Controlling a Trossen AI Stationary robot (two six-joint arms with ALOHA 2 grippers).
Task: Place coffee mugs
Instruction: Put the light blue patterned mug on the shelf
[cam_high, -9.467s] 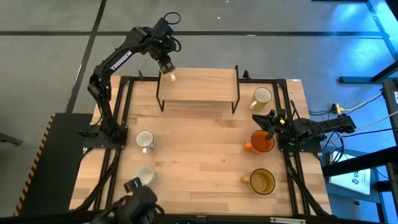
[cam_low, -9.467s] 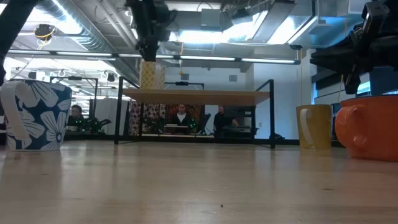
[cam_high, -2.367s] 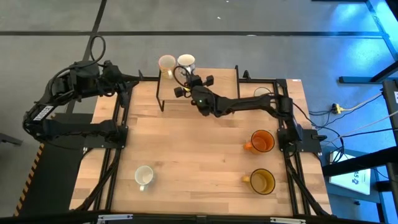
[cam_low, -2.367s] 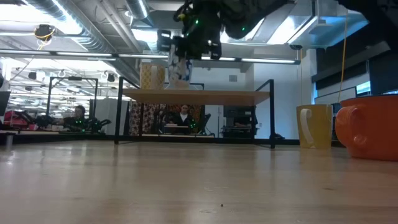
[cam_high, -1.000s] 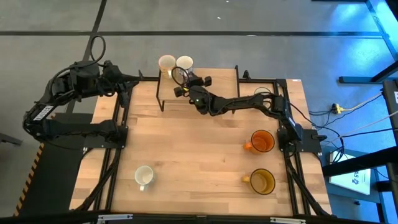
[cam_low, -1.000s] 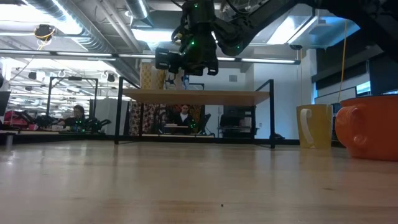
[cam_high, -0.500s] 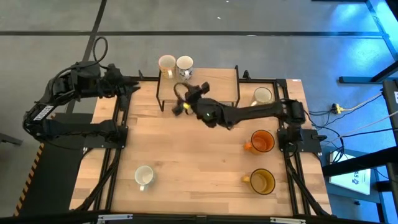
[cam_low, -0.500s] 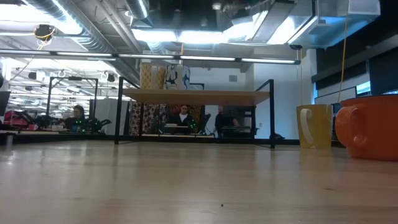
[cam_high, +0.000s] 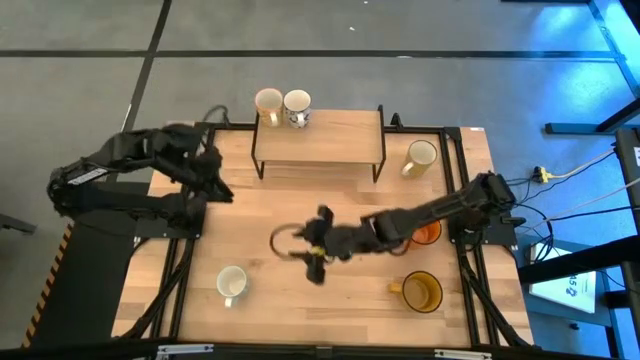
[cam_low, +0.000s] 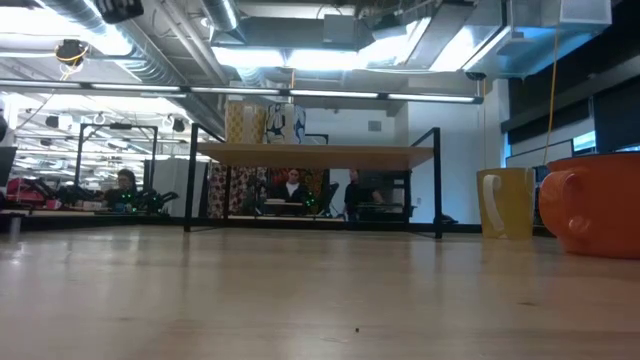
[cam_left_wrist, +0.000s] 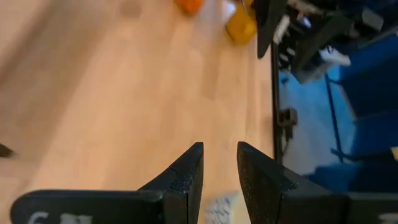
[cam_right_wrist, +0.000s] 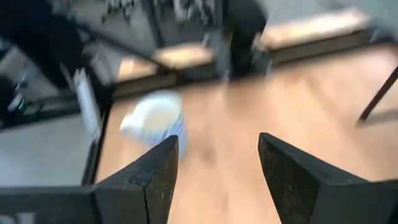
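Two mugs, a cream mug and a patterned mug, are standing side by side at the far left end of the raised shelf on the counter. The right gripper is reaching over the middle of the counter with its fingers spread wide and empty. The left gripper is hovering over the counter's left side, fingers narrowly apart, gripping nothing. A white mug is sitting near left; a yellow mug, the orange mug and the amber mug are lining the right edge
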